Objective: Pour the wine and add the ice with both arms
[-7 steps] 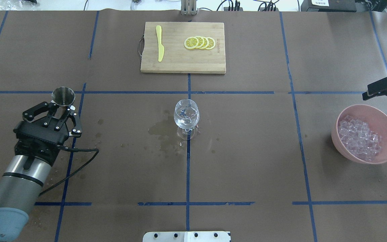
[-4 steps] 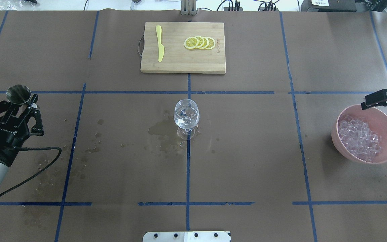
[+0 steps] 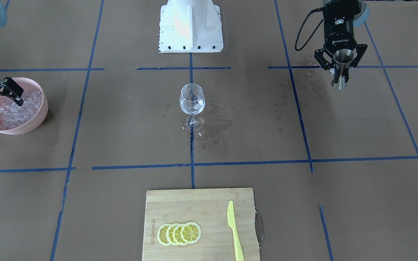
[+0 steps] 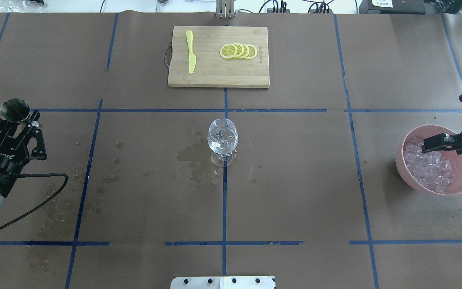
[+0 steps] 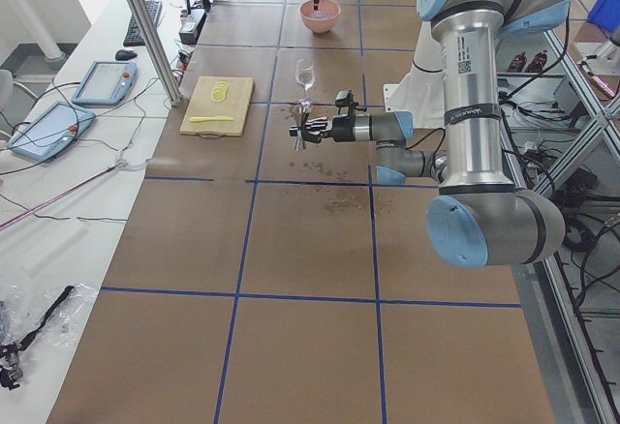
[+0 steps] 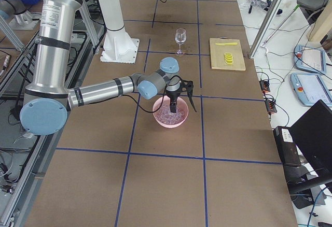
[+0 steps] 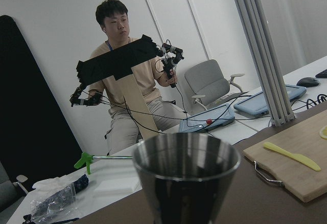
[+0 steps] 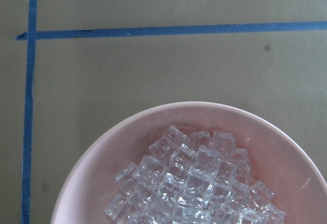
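Observation:
A clear wine glass stands at the table's centre with a little clear liquid in it; it also shows in the front view. My left gripper is at the far left, well away from the glass. It is shut on a steel jigger, which is held upright in the front view and shows at the bottom middle of the left wrist view. My right gripper is open over the pink bowl of ice cubes. One finger hangs over the ice.
A bamboo cutting board at the far side holds lemon slices and a yellow plastic knife. A wet patch lies beside the glass, and drops trail left. A person sits beyond the table's far edge.
My left arm has carried the jigger left, away from the glass. My right gripper has moved nearer and over the bowl, with one finger now above the ice.

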Available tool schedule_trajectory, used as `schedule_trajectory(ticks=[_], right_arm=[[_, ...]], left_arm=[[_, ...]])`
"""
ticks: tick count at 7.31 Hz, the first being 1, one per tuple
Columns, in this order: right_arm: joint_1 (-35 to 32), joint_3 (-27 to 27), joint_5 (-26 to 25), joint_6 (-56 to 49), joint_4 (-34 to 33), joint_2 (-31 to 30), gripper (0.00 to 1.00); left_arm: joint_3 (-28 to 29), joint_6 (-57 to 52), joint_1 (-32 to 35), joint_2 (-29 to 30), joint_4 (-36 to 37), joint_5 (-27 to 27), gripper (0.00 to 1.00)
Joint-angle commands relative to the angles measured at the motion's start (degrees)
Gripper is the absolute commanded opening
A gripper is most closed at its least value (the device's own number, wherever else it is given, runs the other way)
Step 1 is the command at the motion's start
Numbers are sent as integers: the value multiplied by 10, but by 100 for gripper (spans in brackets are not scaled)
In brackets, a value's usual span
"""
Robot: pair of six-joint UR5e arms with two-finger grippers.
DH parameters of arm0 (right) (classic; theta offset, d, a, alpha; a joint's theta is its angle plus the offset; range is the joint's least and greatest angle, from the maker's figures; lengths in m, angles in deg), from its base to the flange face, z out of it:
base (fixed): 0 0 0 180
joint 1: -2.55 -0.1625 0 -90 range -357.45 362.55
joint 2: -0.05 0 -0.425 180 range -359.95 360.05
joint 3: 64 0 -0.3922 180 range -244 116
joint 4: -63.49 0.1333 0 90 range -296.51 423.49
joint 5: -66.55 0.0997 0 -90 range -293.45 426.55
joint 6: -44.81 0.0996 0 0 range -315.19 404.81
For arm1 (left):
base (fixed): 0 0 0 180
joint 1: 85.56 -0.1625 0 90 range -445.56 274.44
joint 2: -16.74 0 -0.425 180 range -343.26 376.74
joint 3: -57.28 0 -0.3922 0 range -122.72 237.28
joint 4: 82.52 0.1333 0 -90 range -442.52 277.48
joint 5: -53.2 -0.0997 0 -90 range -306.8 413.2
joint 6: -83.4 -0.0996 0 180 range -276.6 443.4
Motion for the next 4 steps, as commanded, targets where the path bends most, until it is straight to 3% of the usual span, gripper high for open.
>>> schedule_trajectory(ticks=[1, 4], right_arm=[[19, 9, -2, 3, 0, -4, 91], [26, 23, -2, 1, 0, -2, 82]], left_arm=[[0, 1, 0, 0, 0, 1, 0], [2, 1, 0, 1, 0, 2, 0]])
